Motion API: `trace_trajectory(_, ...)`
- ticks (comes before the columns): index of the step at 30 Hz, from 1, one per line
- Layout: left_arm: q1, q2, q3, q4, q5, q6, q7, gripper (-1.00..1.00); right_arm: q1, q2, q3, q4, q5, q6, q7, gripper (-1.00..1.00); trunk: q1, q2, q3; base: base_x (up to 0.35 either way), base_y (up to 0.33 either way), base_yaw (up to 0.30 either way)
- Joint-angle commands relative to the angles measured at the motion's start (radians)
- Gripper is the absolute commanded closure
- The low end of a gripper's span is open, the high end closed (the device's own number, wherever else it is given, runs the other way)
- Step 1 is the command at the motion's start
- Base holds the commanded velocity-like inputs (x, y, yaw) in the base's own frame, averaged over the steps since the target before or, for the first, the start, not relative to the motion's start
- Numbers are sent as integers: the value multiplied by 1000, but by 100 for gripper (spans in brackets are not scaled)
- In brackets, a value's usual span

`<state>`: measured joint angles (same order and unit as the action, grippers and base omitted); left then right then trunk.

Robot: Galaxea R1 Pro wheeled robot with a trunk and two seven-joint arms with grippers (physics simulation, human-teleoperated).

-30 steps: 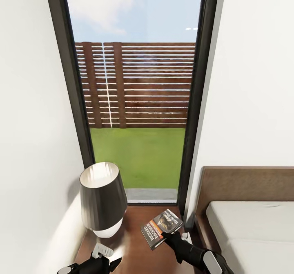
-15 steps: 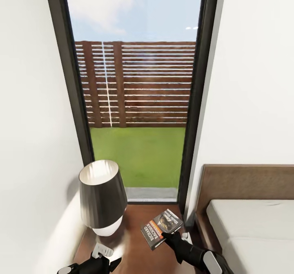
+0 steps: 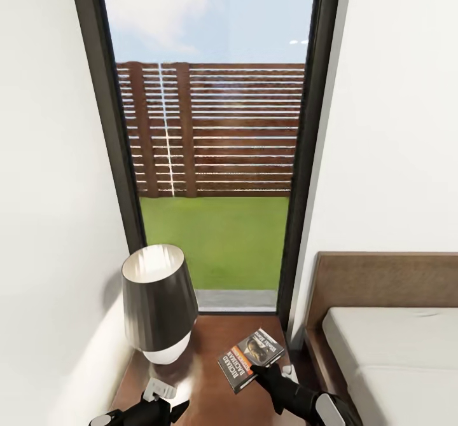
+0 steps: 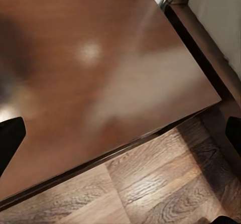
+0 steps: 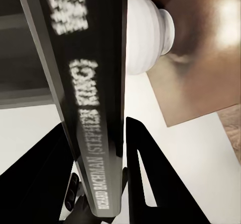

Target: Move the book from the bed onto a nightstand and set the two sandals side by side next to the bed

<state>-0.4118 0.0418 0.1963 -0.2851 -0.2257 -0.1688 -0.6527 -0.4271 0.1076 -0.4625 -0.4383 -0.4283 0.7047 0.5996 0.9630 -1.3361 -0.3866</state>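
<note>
beside the bed (image 3: 388, 343), at the foot of the tall window (image 3: 210, 140), i am facing the corner of the bedroom where the nightstand (image 3: 210, 388) is standing. its glossy reddish-brown top is carrying a lamp (image 3: 159, 302) with a dark shade and a white base, which is sitting toward the wall side.

my right gripper (image 3: 262, 371) is holding the book (image 3: 250, 359) over the bed-side half of that top, fingers clamped on its near edge; in the right wrist view the book (image 5: 85, 108) is sitting edge-on between my two dark fingers. i am judging it to be well clear above the wood.

my left gripper (image 3: 166, 409) is hanging low near the nightstand's front edge with nothing in it, and i cannot tell how wide its jaws are standing.

so the book is off the bed and nearly delivered; i am guessing that lowering it flat and letting go is what is left of that part. the sandals are not yet dealt with, as far as these views are telling me.
</note>
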Motion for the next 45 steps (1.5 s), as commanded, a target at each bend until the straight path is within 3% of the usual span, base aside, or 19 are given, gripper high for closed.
trace_trajectory(1,-1,0,8,1,-11,-6,-4,-100,-1,1,-7,-1,-1,7,2,100,4,-8,-4,0,0,0)
trace_trajectory(32,-1,0,8,3,-11,-6,-4,-100,-1,0,-7,34,-1,10,2,100,123,-225,-102,0,0,0)
trace_trajectory(38,-1,0,8,3,-11,-6,-4,-100,-1,1,-7,35,-1,10,2,100,123,-225,-102,0,0,0)
trace_trajectory(45,-1,0,8,3,-11,-6,-4,-100,-1,1,-7,35,-1,9,2,100,150,-274,-123,0,0,0)
